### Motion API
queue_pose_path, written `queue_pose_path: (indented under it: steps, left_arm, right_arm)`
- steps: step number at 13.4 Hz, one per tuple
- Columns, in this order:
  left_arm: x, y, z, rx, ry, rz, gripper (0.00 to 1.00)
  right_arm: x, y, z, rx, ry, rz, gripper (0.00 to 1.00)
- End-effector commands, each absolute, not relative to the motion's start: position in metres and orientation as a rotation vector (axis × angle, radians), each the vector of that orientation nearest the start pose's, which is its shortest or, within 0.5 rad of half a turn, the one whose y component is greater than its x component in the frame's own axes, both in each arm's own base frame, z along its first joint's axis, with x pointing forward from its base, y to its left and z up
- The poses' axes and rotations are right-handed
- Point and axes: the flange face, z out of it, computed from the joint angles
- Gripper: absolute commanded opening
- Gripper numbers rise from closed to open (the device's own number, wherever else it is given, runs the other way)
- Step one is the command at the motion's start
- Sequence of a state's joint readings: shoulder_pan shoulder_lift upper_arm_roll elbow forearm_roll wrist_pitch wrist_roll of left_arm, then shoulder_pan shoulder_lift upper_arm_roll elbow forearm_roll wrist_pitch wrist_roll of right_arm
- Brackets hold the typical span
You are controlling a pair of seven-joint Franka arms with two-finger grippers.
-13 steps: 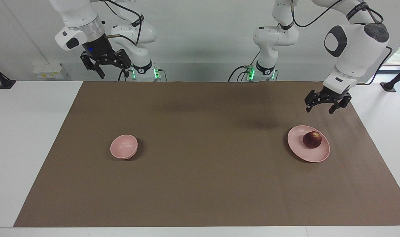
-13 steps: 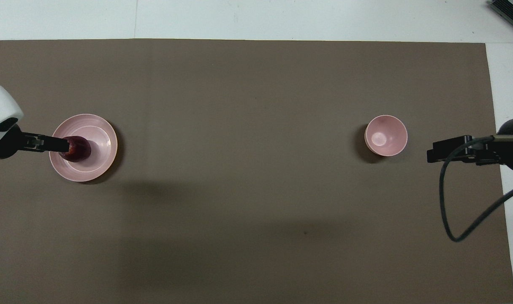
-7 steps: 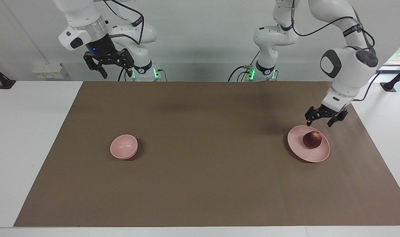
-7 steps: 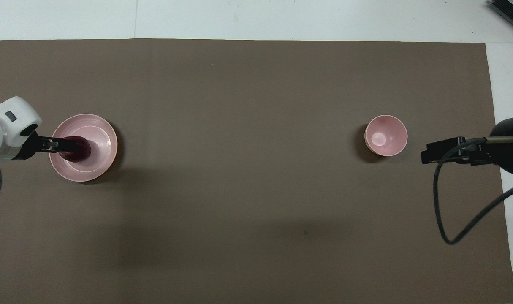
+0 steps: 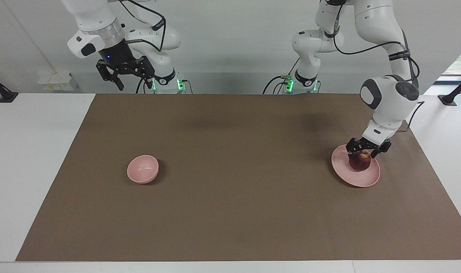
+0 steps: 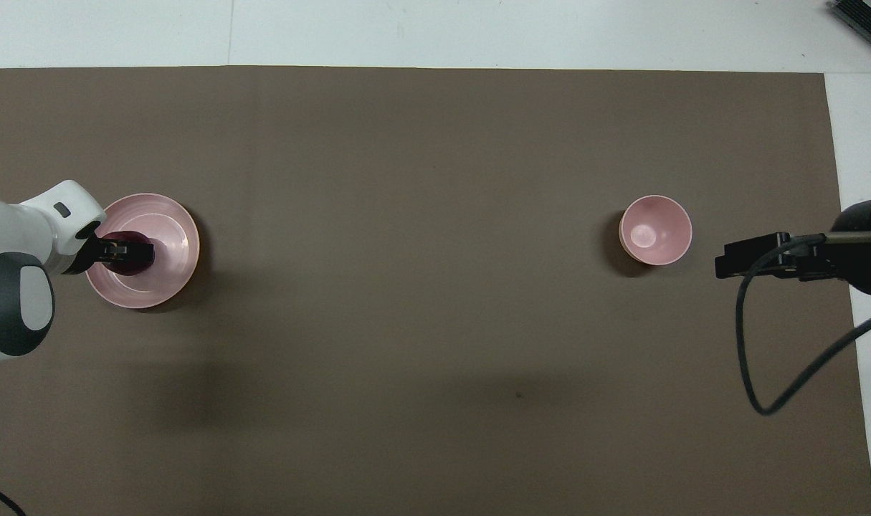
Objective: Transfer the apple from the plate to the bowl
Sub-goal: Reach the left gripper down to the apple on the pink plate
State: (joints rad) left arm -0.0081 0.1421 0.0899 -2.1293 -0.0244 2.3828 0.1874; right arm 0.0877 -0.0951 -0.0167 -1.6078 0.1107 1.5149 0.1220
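Apple (image 5: 360, 162), round and dark red, sits on the shallow pink plate (image 5: 346, 171) between the left gripper's (image 5: 363, 151) released jaws; right gripper (image 5: 126, 76) waits, jaws spread, well apart from the deep bowl (image 5: 142, 169).

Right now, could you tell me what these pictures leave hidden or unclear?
- Overhead view: the left tool covers most of the apple.
- Facing view: whether its fingertips touch the apple is too small to tell.
- Overhead view: the picture's edge cuts off the right tool's arm.
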Motion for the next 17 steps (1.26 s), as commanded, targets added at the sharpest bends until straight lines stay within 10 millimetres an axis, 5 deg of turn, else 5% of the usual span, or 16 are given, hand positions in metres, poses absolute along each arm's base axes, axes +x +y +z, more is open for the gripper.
queue_pose_path:
  steps: [1,10,11,12,14,17]
  left_arm:
    - [0.566,0.049,0.357,-3.12,0.147,-0.222,1.0]
    - [0.571,0.057,0.34,-3.113,0.136,-0.239,0.95]
    - [0.572,0.057,0.34,-3.112,0.14,-0.242,0.8]
    - [0.572,0.057,0.341,-3.11,0.149,-0.244,0.49]
    - [0.574,0.055,0.341,-3.108,0.161,-0.248,0.13]
    - [0.575,0.052,0.342,-3.111,0.142,-0.246,0.0]
  right_arm:
    - [0.515,0.048,0.653,-3.005,0.043,-0.013,1.0]
    - [0.515,0.048,0.652,-3.005,0.048,-0.01,1.0]
    - [0.515,0.048,0.652,-3.005,0.045,-0.011,1.0]
    - [0.515,0.048,0.652,-3.005,0.045,-0.011,1.0]
    - [0.515,0.048,0.652,-3.005,0.045,-0.011,1.0]
    - [0.515,0.048,0.652,-3.005,0.048,-0.01,1.0]
